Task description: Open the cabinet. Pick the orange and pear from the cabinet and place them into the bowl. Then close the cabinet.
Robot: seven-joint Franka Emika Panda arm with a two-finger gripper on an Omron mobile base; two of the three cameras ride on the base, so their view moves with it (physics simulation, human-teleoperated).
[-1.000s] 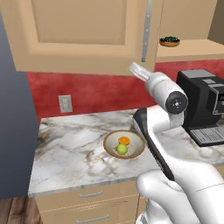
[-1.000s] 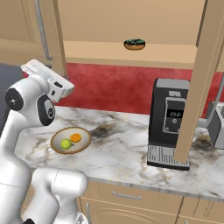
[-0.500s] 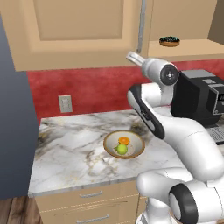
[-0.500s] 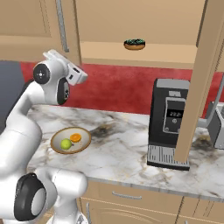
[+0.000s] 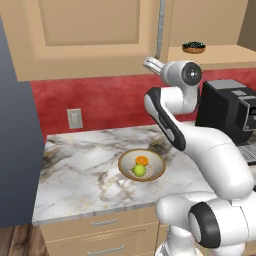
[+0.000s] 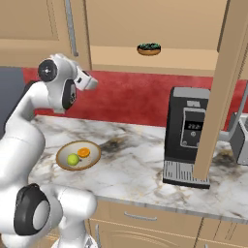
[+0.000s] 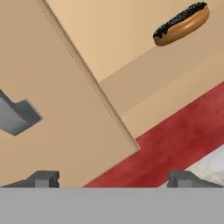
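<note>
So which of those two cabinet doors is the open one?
The right-hand door, swung out edge-on before the coffee machine. The left door, with the silver handle, is shut flat.

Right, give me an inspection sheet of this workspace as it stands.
Surface: marble counter, bare apart from items below and a grey appliance at the right edge.
Job's things: orange and pear both lie in the bowl; cabinet left door shut, right door standing open.
Clutter: dark donut on the cabinet shelf; coffee machine on the counter.
Grippers: tool open, holding nothing, raised near the left door's lower edge.
Cables: nothing seen.
Surroundings: red backsplash, wall socket, drawers below.
</note>
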